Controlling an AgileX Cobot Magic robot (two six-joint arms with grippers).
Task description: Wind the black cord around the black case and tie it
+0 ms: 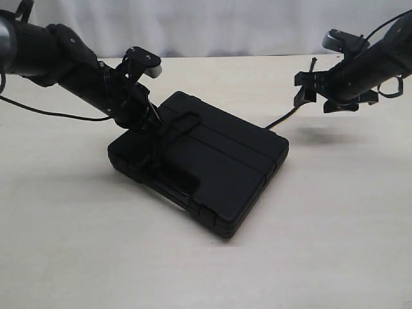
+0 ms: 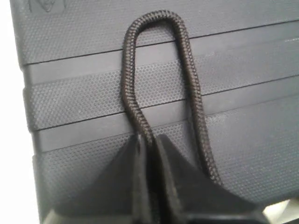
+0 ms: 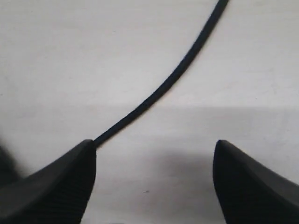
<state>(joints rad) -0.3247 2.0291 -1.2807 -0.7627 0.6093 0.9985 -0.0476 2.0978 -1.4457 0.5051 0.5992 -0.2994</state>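
left gripper (image 2: 148, 140) is pinched shut on the black cord (image 2: 127, 88), low over the black case (image 1: 225, 161), which lies flat on the pale table (image 1: 335, 244). right gripper (image 3: 154, 151) hangs above the table off the case's far right side, jaws wide apart with nothing between them; a strand of cord runs past one finger. i judge the wrap barely begun: only a narrow hairpin loop lies on the lid, no full turn around the body shows, and no knot is tied. the cord is matte, tightly braided and limp. the lid is hard plastic, finely stippled bands broken by smooth strips.
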